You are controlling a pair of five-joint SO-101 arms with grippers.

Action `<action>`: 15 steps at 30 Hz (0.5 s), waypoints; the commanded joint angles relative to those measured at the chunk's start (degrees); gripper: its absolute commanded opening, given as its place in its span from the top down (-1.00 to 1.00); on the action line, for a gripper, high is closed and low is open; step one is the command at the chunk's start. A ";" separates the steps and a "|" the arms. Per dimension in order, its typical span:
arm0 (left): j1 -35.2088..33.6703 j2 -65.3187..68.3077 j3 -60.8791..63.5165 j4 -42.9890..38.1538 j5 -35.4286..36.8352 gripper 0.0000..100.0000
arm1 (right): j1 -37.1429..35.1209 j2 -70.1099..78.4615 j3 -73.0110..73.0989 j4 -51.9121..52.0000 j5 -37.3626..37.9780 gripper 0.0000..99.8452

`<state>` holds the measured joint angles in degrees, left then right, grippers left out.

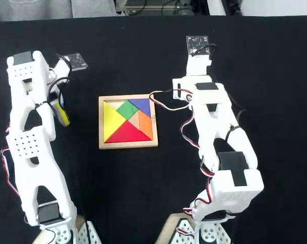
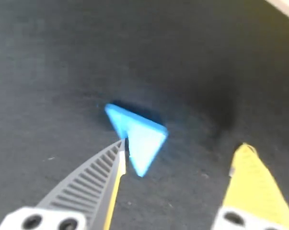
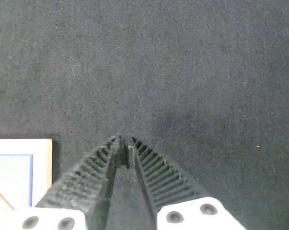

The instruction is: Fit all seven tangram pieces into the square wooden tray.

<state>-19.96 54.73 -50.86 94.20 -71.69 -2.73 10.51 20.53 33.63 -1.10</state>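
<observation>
**Blue triangle lying outside the tray**

The left gripper (image 2: 182, 146) is hanging low over the black table (image 2: 48, 57) with its jaws spread wide. The grey finger (image 2: 94, 177) is touching the edge of the blue triangle (image 2: 140, 136), while the yellow finger (image 2: 252, 187) is standing well apart on the other side. Nothing is being gripped. The piece is lying flat between the fingers, hard against the grey one, so I judge the wide spread is leaving room to close around it.

Farther out, the wooden tray (image 1: 128, 145) is sitting between the two arms. It is holding five coloured pieces (image 1: 128, 133): yellow, red, green, violet-blue and orange. The triangle is therefore looking like one of two pieces not yet fitted, though I cannot tell where its gap is lying.

Beyond the tray, the right gripper (image 3: 123, 143) is pointing down at bare table just beside a corner of the tray. Its jaws are clenched together on nothing, probably parked aside to give the left arm free passage.

No readable writing is showing anywhere, and the small boards (image 1: 198, 44) on the wrists are too small to make out.
</observation>
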 commanded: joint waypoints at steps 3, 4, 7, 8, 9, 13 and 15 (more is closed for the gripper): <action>-0.84 -2.73 -0.57 -7.12 14.15 0.36 | 0.35 -0.48 -4.18 -0.97 0.62 0.98; -0.84 -2.02 -0.57 -7.03 14.86 0.36 | 0.35 -0.48 -4.18 -0.97 0.62 0.98; -0.84 0.18 -0.84 -6.07 14.51 0.36 | 0.35 -0.48 -4.18 -0.97 0.62 0.98; -0.92 0.62 -0.84 -5.98 13.89 0.36 | 0.35 -0.48 -4.18 -0.97 0.62 0.98; -1.01 0.97 -0.84 -5.98 13.63 0.36 | 0.35 -0.48 -4.18 -0.97 0.62 0.98; -1.27 1.49 -0.92 -2.99 13.10 0.36 | 0.35 -0.48 -4.18 -0.97 0.62 0.98; -1.36 1.49 -1.36 -1.58 11.08 0.36 | 0.35 -0.48 -4.18 -0.97 0.62 0.98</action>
<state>-20.40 57.19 -50.86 89.63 -58.07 -2.73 10.51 20.53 33.63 -1.10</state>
